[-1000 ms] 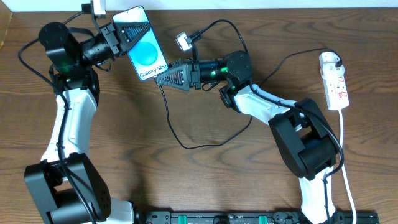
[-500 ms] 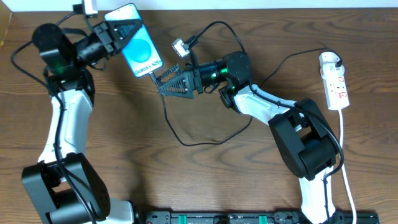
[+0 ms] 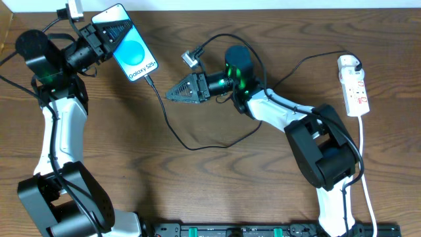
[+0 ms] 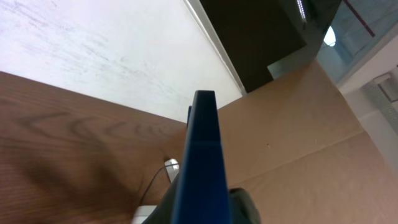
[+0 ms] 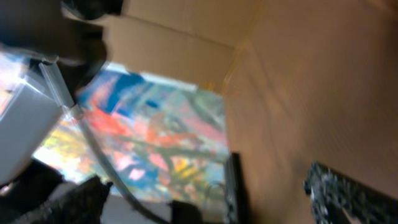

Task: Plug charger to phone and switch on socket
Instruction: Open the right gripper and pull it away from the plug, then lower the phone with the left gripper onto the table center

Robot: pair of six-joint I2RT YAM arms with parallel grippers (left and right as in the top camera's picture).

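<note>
Our left gripper [image 3: 105,37] is squeezed tight on the phone [image 3: 133,52]. It holds the phone by one end, and we can see the blue screen. The charger cable [image 3: 172,128] meets the phone's other end, away from those fingers. Our right gripper [image 3: 170,95] is spread wide and holds nothing. The cable runs just beside its tips. The socket [image 3: 353,85] lies far behind it.
</note>
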